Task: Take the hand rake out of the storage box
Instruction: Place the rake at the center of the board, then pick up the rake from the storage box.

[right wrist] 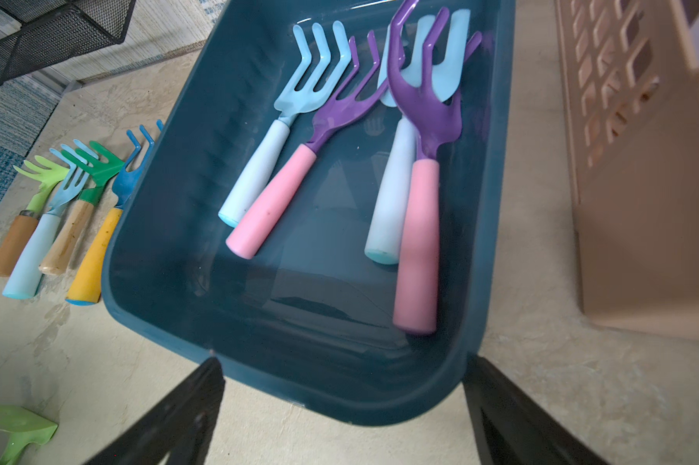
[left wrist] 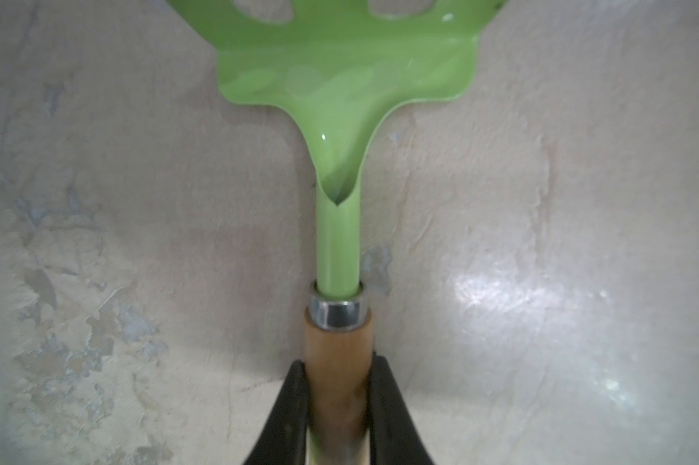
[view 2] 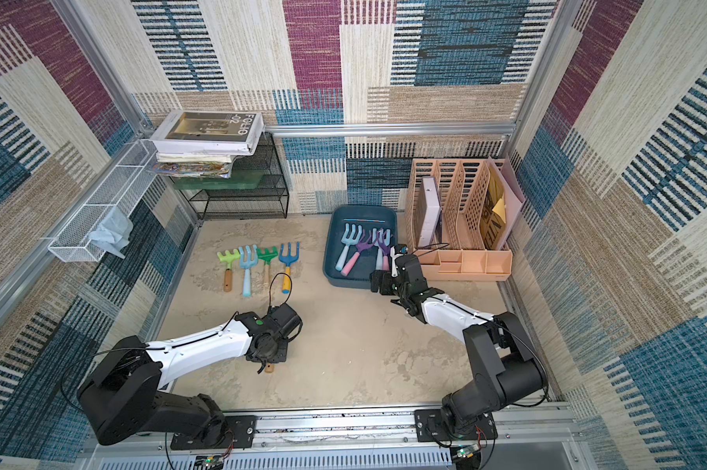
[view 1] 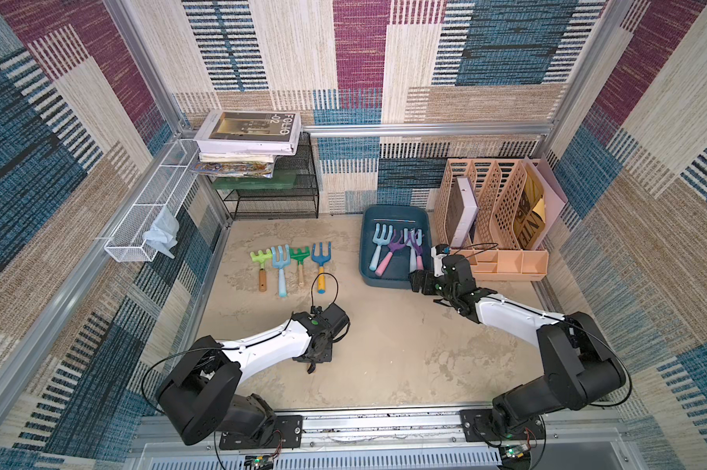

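Right wrist view gave me the storage box from its near end. The right gripper hovered over that near rim, fingers spread wide and holding nothing.

Inside I counted four hand rakes. A pale blue rake and a purple rake lay side by side. A second pale blue rake and a second purple rake lay touching, nearer the other wall.

On the left wrist view the left gripper was clamped on the wooden handle of a light green rake over the desk, well apart from the box. I couldn't tell whether that rake touched the surface.

In a top view four more lay in a row on the desk:
- a lime rake
- a sky blue rake
- a dark green rake
- a blue rake with a yellow handle

That made nine: four in the box and five out.

I judged that the left arm was about to let go of its rake at the front of the desk, apart from the row, while the right stayed still at the rim. The next pick called for lowering past the rim onto the second purple rake's pink handle, the nearest one. The handle sat against its pale blue neighbour and close to the wall, so the fingers would have little room.
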`<state>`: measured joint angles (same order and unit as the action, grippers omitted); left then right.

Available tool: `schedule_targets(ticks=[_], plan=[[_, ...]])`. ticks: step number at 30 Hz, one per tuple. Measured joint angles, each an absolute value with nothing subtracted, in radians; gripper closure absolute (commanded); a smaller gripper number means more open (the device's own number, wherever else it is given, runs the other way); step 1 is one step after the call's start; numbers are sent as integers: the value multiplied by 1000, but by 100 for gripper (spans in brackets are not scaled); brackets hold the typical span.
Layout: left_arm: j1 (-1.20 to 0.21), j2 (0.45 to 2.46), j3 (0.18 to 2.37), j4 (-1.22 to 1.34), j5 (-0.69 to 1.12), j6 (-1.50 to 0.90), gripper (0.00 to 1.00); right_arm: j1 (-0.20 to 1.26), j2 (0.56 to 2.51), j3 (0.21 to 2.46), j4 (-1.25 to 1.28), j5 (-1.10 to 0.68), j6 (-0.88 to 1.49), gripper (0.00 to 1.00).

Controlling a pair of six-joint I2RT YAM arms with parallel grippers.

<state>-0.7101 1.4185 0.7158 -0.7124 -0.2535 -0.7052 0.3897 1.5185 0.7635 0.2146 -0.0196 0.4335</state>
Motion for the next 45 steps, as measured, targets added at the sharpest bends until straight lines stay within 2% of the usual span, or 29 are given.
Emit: schedule_targets(ticks=[1,3,6,7,11,16,20,24,26,30,33,37,42,45], plan=[[-709,1418,715,-712,-253,-706,69,390,1519,764,214,-20,434,4],[-706,1416,715,-726,-252,-707,58,390,1519,764,214,-20,434,4],[-713,1383,739,-751,-251,-723,47,390,1517,764,214,-20,434,4],[-718,1366,751,-757,-252,-722,39,390,1514,764,213,-20,434,4],[-731,1267,844,-803,-263,-721,38,390,1483,761,207,-19,434,4],[-732,1248,1010,-794,-262,-651,47,381,1446,738,208,-4,437,5],[-733,1464,1262,-741,-234,-557,60,369,1427,725,207,7,437,4],[-732,1791,1580,-717,-208,-467,63,349,1406,706,209,22,439,4],[-727,1954,1747,-719,-192,-433,69,339,1400,701,208,22,440,4],[-693,2278,2136,-769,-175,-388,68,327,1378,691,210,22,441,4],[-665,2423,2329,-821,-176,-362,64,325,1359,677,215,22,442,4],[-633,2545,2478,-851,-184,-336,54,319,1363,673,220,21,442,4],[-624,2651,2554,-854,-220,-337,60,313,1382,677,224,17,442,4],[-626,2671,2562,-823,-252,-343,60,309,1387,678,226,14,442,4]])
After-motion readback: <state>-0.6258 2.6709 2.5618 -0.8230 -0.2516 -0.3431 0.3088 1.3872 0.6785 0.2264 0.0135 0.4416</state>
